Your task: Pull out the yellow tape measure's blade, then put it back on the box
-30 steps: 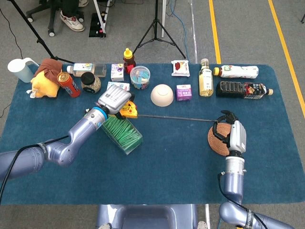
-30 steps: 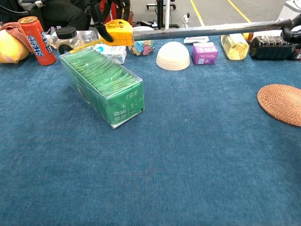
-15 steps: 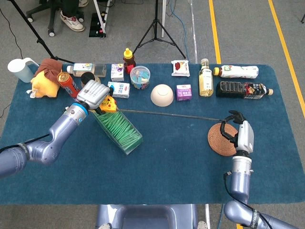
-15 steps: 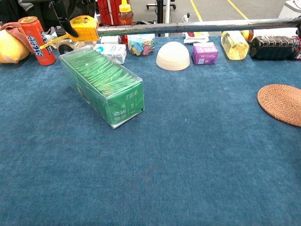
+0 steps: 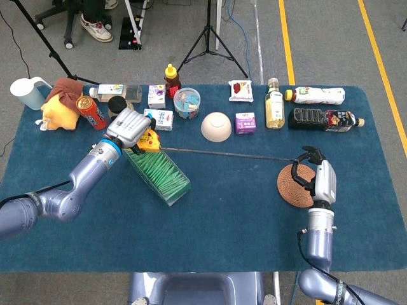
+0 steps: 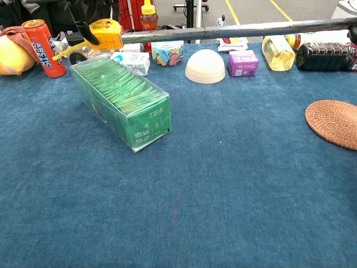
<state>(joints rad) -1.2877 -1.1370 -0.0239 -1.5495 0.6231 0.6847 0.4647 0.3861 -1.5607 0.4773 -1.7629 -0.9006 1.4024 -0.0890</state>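
Pull looks done: left hand (image 5: 129,126) holds yellow tape measure (image 5: 147,140) over far end of green tea box (image 5: 158,173), right hand (image 5: 310,176) apparently pinching blade (image 5: 222,154) tip; retract & set-down on box left.

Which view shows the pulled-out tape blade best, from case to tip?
The head view: the blade runs whole from the yellow tape measure in the left robot hand to the right robot hand. The chest view shows the blade close up, but its tip end is cut off at the frame edge.
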